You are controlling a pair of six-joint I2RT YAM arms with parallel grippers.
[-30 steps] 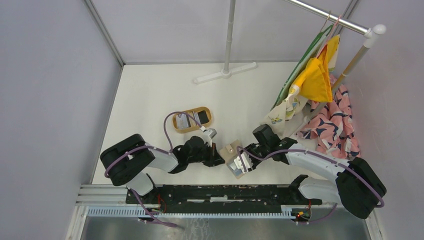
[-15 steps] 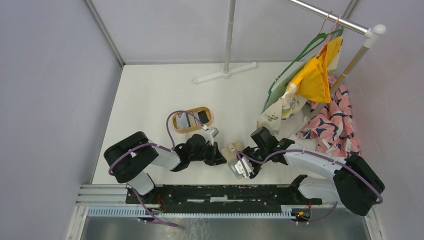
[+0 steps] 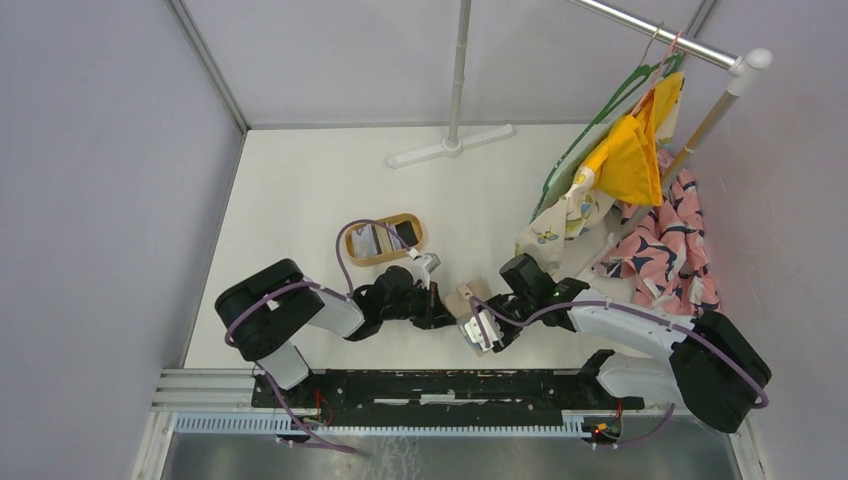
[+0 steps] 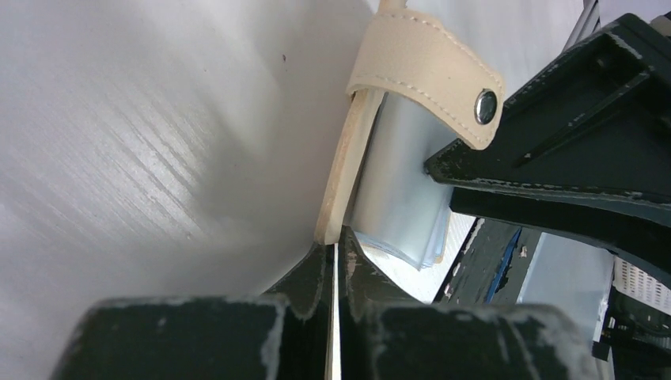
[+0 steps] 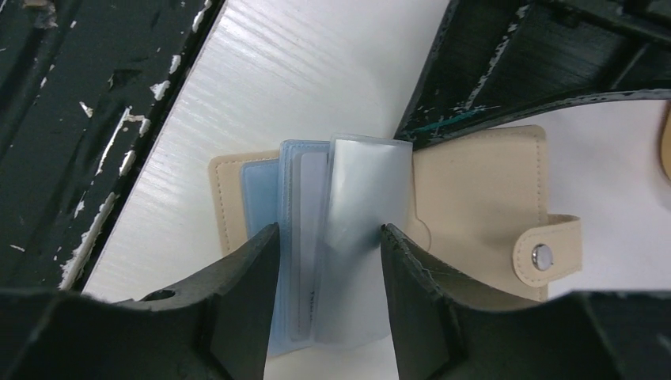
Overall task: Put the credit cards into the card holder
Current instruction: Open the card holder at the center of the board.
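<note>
Where the card holder (image 3: pixel 467 304) is lying: on the white table (image 3: pixel 300 190), low in the centre of the overhead view, between the tips of the two arms and below right of the wooden tray (image 3: pixel 400 217).
Long axis: in the right wrist view the wallet is lying spread open, its length running left to right across the frame.
Pointing: the snap strap (image 5: pixel 546 252) is reaching toward the right edge of that frame, and the plastic sleeves (image 5: pixel 360 222) are fanning down toward the bottom edge.
Tilt: in the left wrist view the beige cover (image 4: pixel 342 182) is standing nearly upright, its strap folding over at the upper right.
Left jaws: they are pressing fully together, pinching the lower edge of that beige cover.
Right jaws: they are standing apart and gripping nothing. The sleeves are lying in the gap between them, the blue one beside the left-hand jaw and the clear one beside the right-hand jaw.
Counts: one card holder is showing, with one strap and one snap. One tray is holding several visible credit cards (image 3: pixel 366 242), grey-white ones and a black one.
Sleeve contents: something pale is showing inside one sleeve, but I cannot tell whether it is a card.
</note>
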